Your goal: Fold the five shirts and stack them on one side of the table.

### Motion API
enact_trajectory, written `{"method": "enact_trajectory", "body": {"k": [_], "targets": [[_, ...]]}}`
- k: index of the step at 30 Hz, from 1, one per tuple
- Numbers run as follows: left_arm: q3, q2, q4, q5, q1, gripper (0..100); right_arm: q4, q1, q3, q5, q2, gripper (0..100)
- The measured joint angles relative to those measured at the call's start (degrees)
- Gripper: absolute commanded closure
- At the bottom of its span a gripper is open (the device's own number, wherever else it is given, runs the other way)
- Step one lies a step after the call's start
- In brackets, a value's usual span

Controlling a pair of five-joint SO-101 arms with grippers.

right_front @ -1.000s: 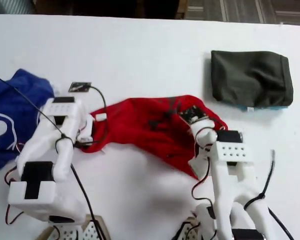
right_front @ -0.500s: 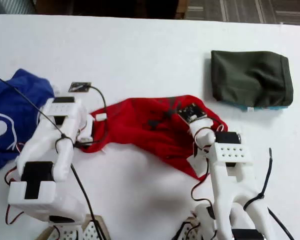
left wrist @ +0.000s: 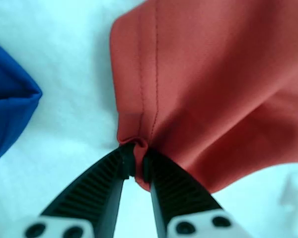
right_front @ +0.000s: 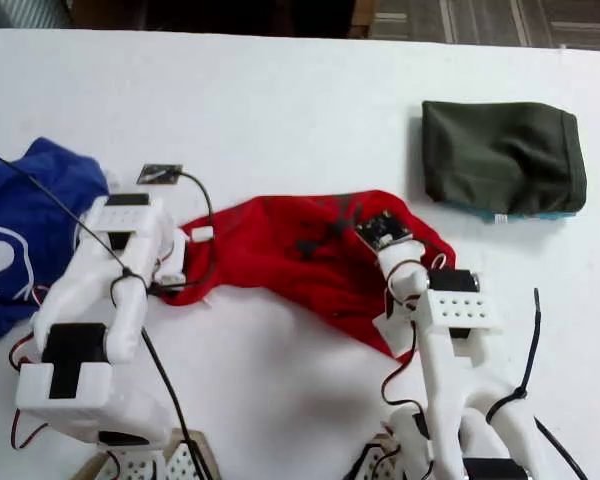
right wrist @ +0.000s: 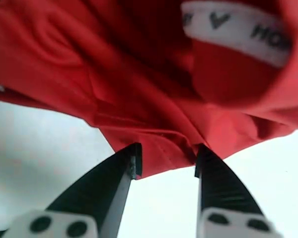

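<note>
Pinching one red shirt (right_front: 280, 252): left claw (left wrist: 136, 164).

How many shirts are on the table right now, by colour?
blue shirt: 1
red shirt: 1
green shirt, folded: 1
teal piece under the green shirt, only its edge showing: 1
Total: 4

Overhead and close wrist views share red shirt (right_front: 280, 255).
</note>
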Motion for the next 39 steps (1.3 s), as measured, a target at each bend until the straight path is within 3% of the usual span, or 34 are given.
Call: {"method": "enact_trajectory", "body": {"k": [7, 16, 22, 39], "targets": [[0.0, 0.0, 0.0, 0.0, 0.0, 97, -0.97, 0.0, 0.18, 0.0, 0.0, 98.2], [0.0, -0.09, 0.0, 0.0, 0.0, 97, -2.81, 0.0, 1.23, 0.0, 0.0, 97.2], [0.0, -0.09, 0.0, 0.0, 0.0, 97, -2.64, 0.0, 2.02, 0.0, 0.0, 79.9], [0.0, -0.09, 0.0, 0.0, 0.0, 97, -4.4, -3.43, 6.07, 0.0, 0.0, 85.1]]}}
